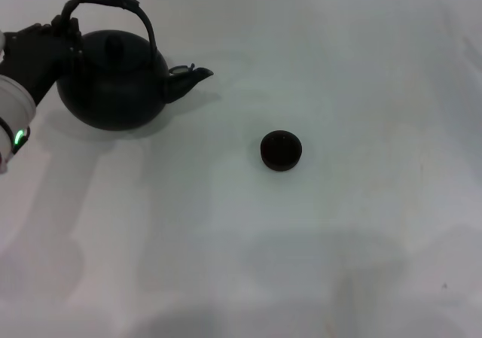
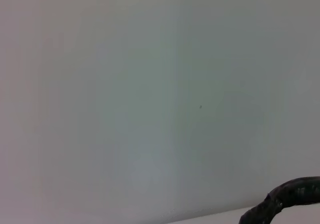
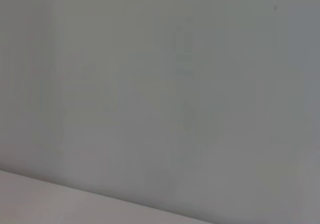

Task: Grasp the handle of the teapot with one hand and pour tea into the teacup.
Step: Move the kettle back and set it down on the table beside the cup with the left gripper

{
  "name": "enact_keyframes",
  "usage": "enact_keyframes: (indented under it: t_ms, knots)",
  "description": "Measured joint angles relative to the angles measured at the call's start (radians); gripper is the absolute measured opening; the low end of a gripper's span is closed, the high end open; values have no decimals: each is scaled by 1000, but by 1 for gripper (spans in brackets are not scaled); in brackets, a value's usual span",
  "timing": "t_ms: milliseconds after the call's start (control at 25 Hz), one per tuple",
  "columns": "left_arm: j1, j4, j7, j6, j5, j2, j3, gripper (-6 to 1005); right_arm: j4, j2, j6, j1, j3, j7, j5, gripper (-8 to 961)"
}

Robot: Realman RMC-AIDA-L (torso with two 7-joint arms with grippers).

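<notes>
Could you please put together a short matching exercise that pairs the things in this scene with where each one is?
Things:
1. teapot
2. teacup
3. left gripper
4. spout

Places:
A. alone near the middle of the table
B. at the left end of the handle
C. far left of the table
D. pointing toward the robot's right

Pairs: 1-C, 2-A, 3-B, 4-D

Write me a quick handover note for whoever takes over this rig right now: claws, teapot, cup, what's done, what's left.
Left claw: at the left end of the teapot's handle; gripping it.
Right claw: out of view.
Teapot: upright on the white table, far left, spout toward the teacup.
Teacup: upright at the table's middle, apart from the pot.
Done: left arm has gripped the handle and poured.
Left: let go of the handle.
</notes>
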State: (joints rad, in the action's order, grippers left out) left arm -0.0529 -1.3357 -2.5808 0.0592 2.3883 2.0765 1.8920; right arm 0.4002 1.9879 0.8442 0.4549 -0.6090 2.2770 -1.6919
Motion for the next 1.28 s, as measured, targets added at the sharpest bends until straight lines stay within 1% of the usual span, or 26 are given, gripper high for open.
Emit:
enact_keyframes:
  t_ms: [240,640,1280]
  knots:
    - [9,74,-16,104,-8,1,53,122,0,0,-3,2,0,7,0,860]
    - [25,190,-93,251,-9,-1,127,116,0,0,-4,-2,0,7,0,860]
    - [13,237,-119,350,-1,-3,179,104,4,3,4,-9,-2,7,0,860]
